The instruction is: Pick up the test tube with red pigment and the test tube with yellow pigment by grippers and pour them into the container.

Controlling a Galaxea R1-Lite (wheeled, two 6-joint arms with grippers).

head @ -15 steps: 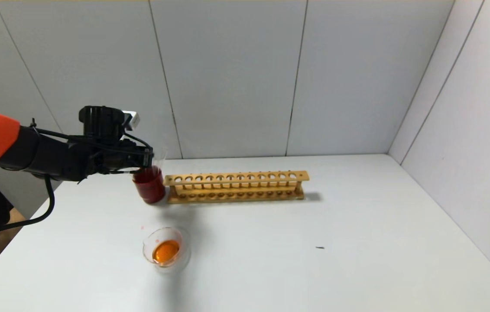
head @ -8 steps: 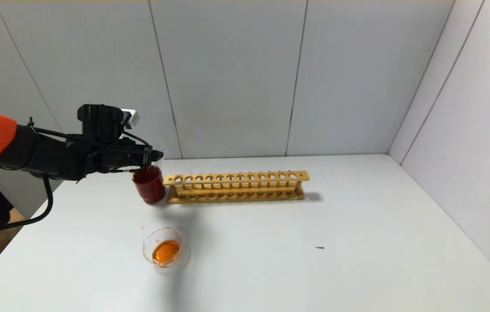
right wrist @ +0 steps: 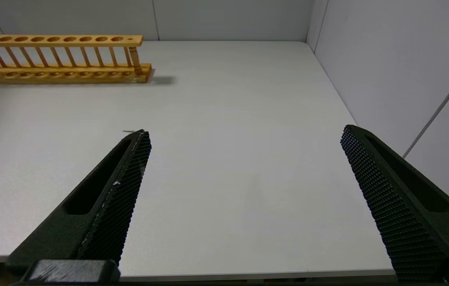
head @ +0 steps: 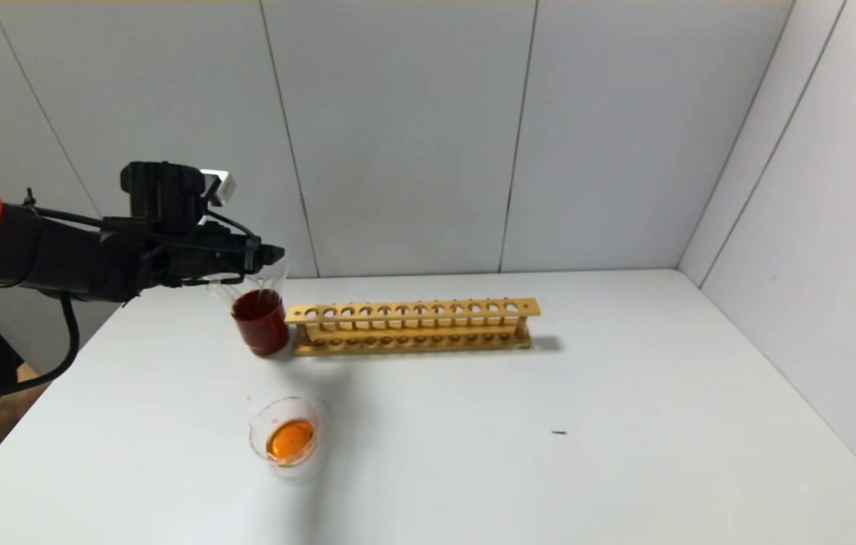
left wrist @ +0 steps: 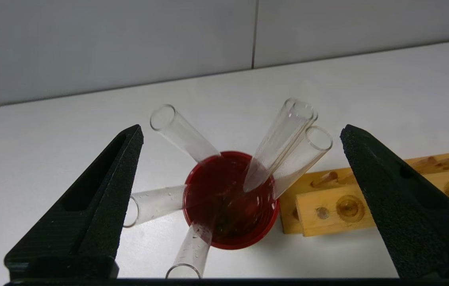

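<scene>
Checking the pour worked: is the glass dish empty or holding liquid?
Holding liquid: the glass dish has an orange pool at its bottom, seen in the head view.

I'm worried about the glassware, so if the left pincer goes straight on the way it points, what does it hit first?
Probably the clear tubes leaning out of the red cup; the open left pincer points straight at them, though depth is unclear.

Cup (head: 261, 324) of tubes (left wrist: 288, 139) left of rack (head: 412, 325); container (head: 287, 435) before the cup.

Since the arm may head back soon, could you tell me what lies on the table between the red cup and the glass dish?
Nothing: in the head view the white table is bare between the red cup and the glass dish.
</scene>
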